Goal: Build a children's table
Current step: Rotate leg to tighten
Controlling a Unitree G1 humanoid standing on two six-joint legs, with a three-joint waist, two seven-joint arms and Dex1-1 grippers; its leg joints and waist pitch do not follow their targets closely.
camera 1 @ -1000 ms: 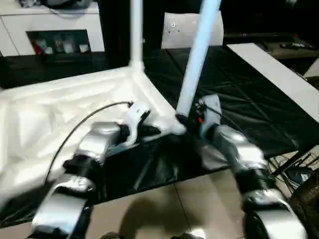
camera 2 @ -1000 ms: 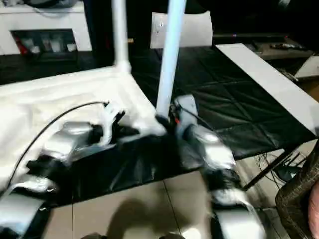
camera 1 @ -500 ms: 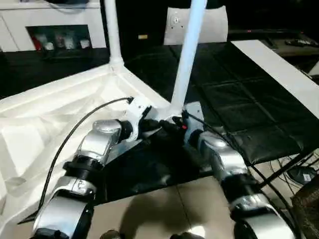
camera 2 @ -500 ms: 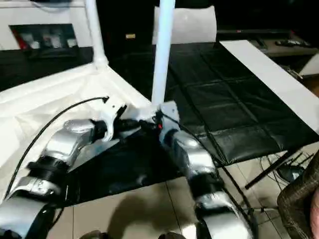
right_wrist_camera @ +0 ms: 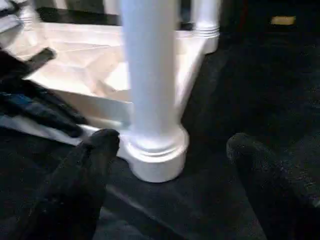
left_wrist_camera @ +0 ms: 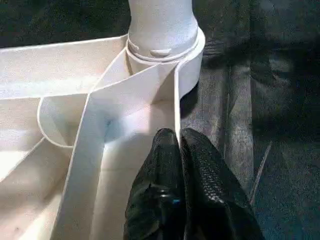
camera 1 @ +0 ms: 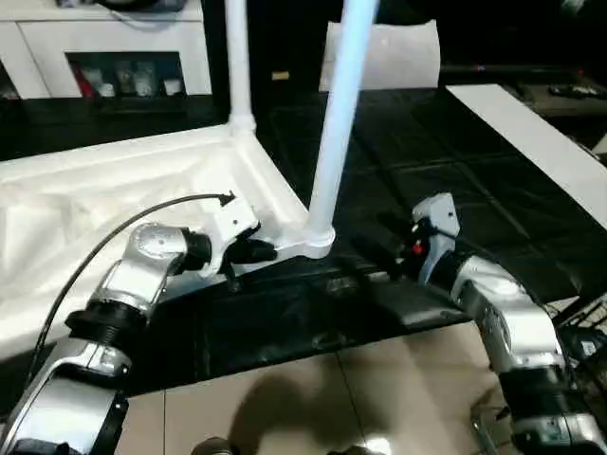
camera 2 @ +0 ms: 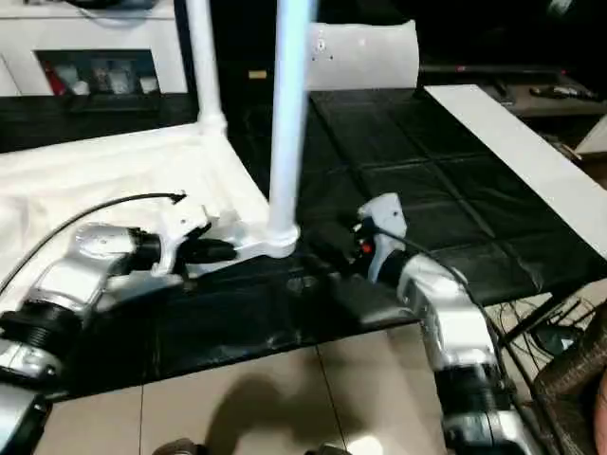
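We see the white tabletop (camera 1: 123, 204) lying upside down on the black bench (camera 1: 427, 161), filling the left and middle of the head view. Two legs stand upright in its corner sockets: the near leg (camera 1: 334, 123) rises through the centre of the frame, and the far leg (camera 1: 237, 62) stands at upper centre-left.

Our left hand (camera 1: 248, 252), at centre-left of the head view, is closed on the thin rim (left_wrist_camera: 176, 107) of the tabletop, just beside the near socket (left_wrist_camera: 187, 65). In the left wrist view the two black fingers (left_wrist_camera: 200, 170) press together with the rim wall between them.

Our right hand (right_wrist_camera: 170, 165) is at centre-right of the head view, near the base of the near leg but apart from it. It is wide open and holds nothing; in its wrist view one finger (right_wrist_camera: 87, 165) is on each side of the socket.

A white cabinet (camera 1: 114, 47) is at the upper left, a white slab (camera 1: 398, 52) at upper centre, and a white board (camera 1: 541, 147) runs along the right.
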